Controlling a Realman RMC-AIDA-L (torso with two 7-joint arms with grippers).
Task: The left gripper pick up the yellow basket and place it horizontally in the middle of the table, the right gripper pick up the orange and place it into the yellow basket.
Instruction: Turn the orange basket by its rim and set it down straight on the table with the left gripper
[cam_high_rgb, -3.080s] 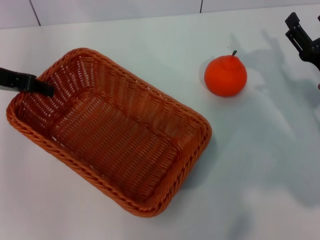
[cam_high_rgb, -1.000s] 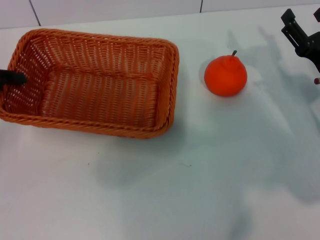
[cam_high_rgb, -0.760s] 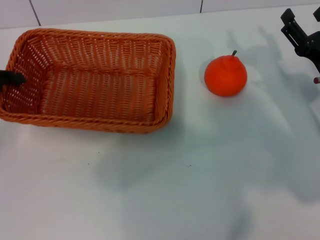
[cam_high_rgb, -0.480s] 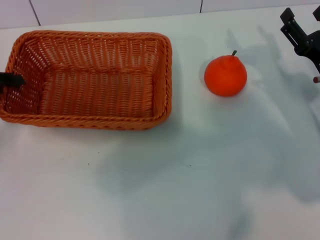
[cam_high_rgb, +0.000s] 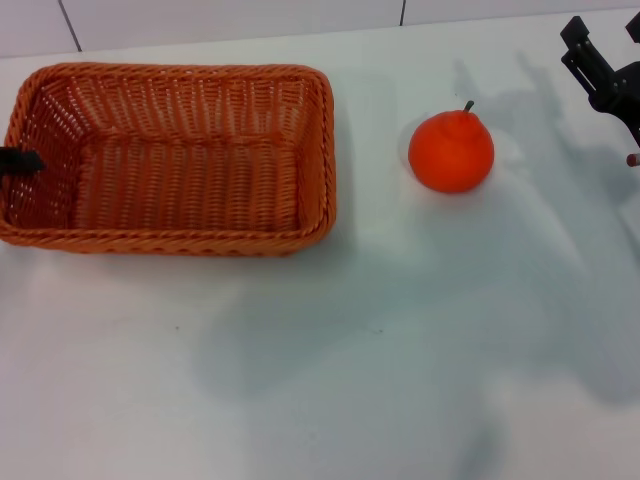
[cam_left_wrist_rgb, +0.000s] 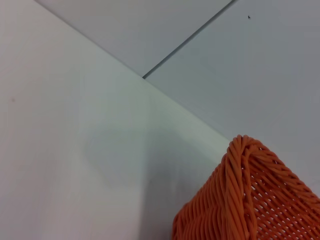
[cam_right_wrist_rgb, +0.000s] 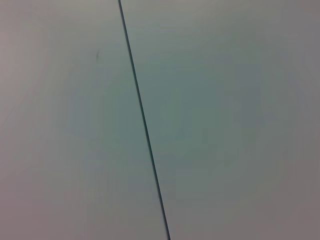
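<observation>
The orange-brown basket (cam_high_rgb: 170, 158) now lies square across the table (cam_high_rgb: 400, 350), long sides running left to right. Three seconds back it sat slanted, one corner pointing toward the robot; it has since swung level and, over the last second, crept a little further left. In the head view it sits on the left half of the white top, not quite at the middle, and a soft shadow below it suggests it may still be lifted, though I cannot say for sure. The left gripper (cam_high_rgb: 18, 160) shows only as a dark tip at the basket's left short wall, on the rim; it looks clamped there, since the basket has followed it all the way. The orange (cam_high_rgb: 451, 151) has not budged, stem up, well apart from the basket's right end. The right gripper (cam_high_rgb: 607, 75) waits at the far right edge, beyond the orange, barely shifted; it is open.

Left wrist view: one braided corner of the basket (cam_left_wrist_rgb: 250, 200) close up, with bare table and wall behind it.

Right wrist view: only a plain surface with a dark seam.

My read: straightening is done, setting down and release come next, then the orange.
</observation>
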